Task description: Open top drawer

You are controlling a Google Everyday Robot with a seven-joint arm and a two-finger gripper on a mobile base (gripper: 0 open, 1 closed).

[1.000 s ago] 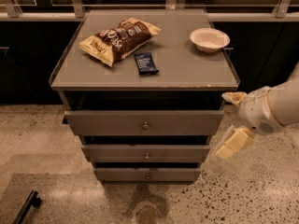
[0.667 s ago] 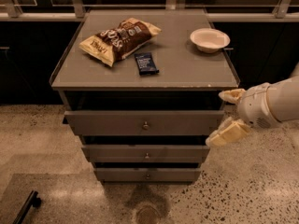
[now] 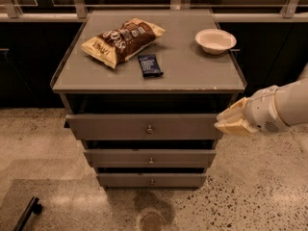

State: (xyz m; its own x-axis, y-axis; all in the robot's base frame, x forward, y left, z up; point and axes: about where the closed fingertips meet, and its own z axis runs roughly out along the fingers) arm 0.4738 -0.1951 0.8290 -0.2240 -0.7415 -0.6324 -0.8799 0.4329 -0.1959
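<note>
The top drawer is the widest of three matte grey drawers, with a small round metal knob at its centre. It stands pulled out a little from the cabinet, with a dark gap above its front. My gripper, with cream-coloured fingers, is at the drawer's right end, close to the front's right edge. I cannot tell whether it touches the drawer.
Two narrower drawers sit below. On the cabinet top lie a chip bag, a dark snack bar and a white bowl. Speckled floor lies around; a black object lies at lower left.
My gripper has moved slightly left to the top drawer's right end, and its fingers have drawn together. The drawers look unchanged.
</note>
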